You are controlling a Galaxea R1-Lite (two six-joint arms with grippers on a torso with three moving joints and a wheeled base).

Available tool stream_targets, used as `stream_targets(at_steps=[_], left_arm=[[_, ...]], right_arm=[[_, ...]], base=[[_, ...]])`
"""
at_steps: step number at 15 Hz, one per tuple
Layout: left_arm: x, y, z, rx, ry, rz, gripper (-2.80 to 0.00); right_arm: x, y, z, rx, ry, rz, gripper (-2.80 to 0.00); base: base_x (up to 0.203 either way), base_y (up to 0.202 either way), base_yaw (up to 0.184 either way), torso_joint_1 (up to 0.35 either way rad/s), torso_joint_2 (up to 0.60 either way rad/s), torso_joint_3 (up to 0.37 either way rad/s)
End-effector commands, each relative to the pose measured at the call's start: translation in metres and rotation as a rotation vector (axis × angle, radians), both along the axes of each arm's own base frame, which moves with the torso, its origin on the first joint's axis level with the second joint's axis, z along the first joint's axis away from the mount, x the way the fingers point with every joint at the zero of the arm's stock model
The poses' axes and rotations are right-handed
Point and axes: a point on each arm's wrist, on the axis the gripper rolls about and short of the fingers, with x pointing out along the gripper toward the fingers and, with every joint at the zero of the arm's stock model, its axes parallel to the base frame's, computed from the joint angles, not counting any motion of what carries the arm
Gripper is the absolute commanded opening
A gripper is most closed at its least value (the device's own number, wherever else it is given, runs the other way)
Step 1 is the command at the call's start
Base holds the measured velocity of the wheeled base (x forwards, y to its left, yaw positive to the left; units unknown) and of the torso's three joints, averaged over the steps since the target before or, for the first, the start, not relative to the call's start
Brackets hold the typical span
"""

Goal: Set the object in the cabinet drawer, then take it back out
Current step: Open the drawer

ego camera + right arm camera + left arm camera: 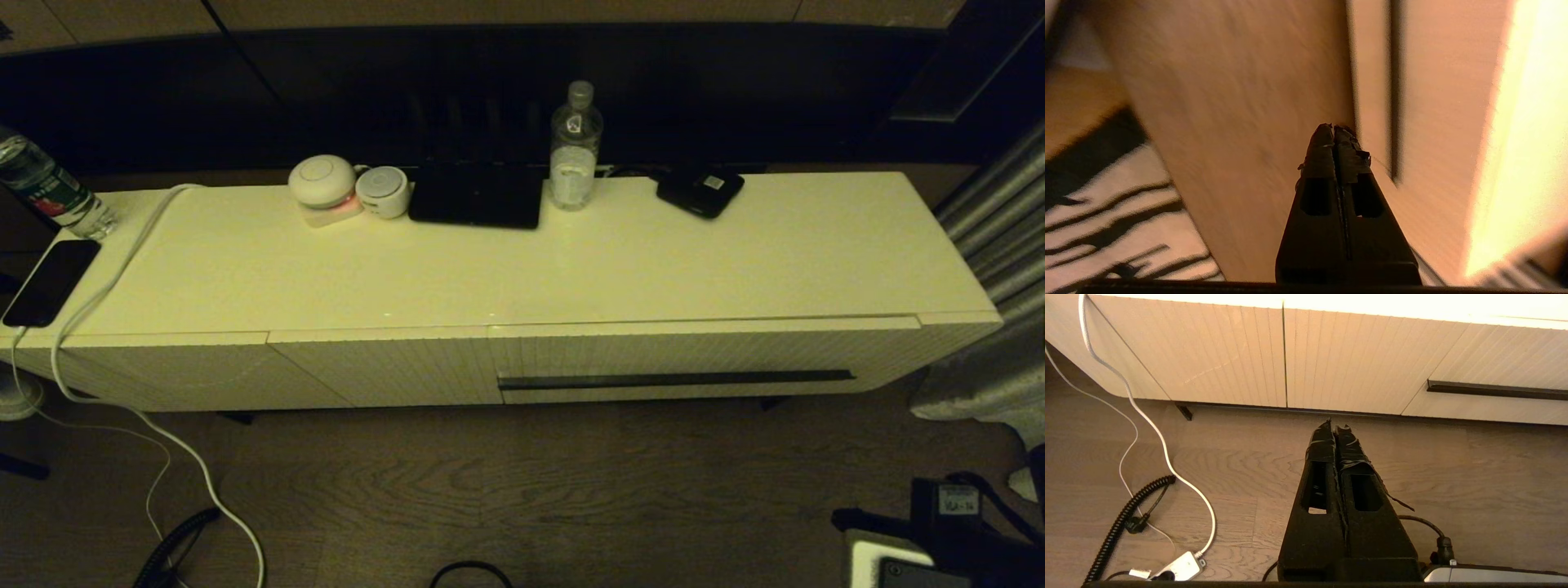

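Note:
The cabinet drawer [694,355] is shut, its ribbed cream front flush with the panels beside it and its dark handle strip [676,379] running along the low edge. Only my right gripper shows in the head view. In the left wrist view my left gripper [1336,428] hangs shut and empty over the wooden floor, short of the cabinet, with the drawer [1506,355] and its handle strip [1494,390] off to one side. My right gripper [1334,130] is shut and empty, over the floor in front of the cabinet. Nothing is held by either gripper.
On the cabinet top [571,269] stand a clear water bottle [575,151], a black flat box [478,196], a small black device [700,190] and two round white gadgets [322,181]. A phone [49,282] and white cable [106,294] lie at the left end. Cables [1126,514] trail on the floor.

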Motion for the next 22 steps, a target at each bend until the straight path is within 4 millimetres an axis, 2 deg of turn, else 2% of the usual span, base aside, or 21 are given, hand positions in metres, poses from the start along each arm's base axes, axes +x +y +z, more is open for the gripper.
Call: stream_targets(at_steps=[1,5,8,14,15,18,22], left_arm=[[0.000,0.000,0.000,-0.001,-0.002,0.001,-2.80],[0.000,0.000,0.000,-0.001,-0.002,0.001,-2.80],[0.000,0.000,0.000,-0.001,-0.002,0.001,-2.80],[0.000,0.000,0.000,-0.001,-0.001,0.001,-2.80],[0.000,0.000,0.000,-0.001,-0.002,0.001,-2.80],[0.000,0.000,0.000,-0.001,-0.002,0.001,-2.80],[0.000,0.000,0.000,-0.001,-0.002,0.001,-2.80]], right_arm=[[0.020,0.006,-0.016,-0.006,0.105,0.052,-2.80],[0.042,0.017,-0.037,0.015,0.237,0.145,-2.80],[0.066,0.032,-0.042,0.143,0.315,0.309,-2.80],[0.080,0.028,-0.050,0.083,0.307,0.190,-2.80],[0.081,0.029,-0.049,0.093,0.278,0.186,0.00],[0.082,0.029,-0.050,0.133,0.247,0.140,0.00],[0.079,0.034,-0.064,0.130,0.236,0.167,0.00]], base=[[0.000,0.000,0.000,0.000,0.00,0.000],[0.000,0.000,0.000,0.000,0.00,0.000],[0.000,0.000,0.000,0.000,0.00,0.000],[0.000,0.000,0.000,0.000,0.00,0.000],[0.000,0.000,0.000,0.000,0.00,0.000],[0.000,0.000,0.000,0.000,0.00,0.000],[0.000,0.000,0.000,0.000,0.00,0.000]])
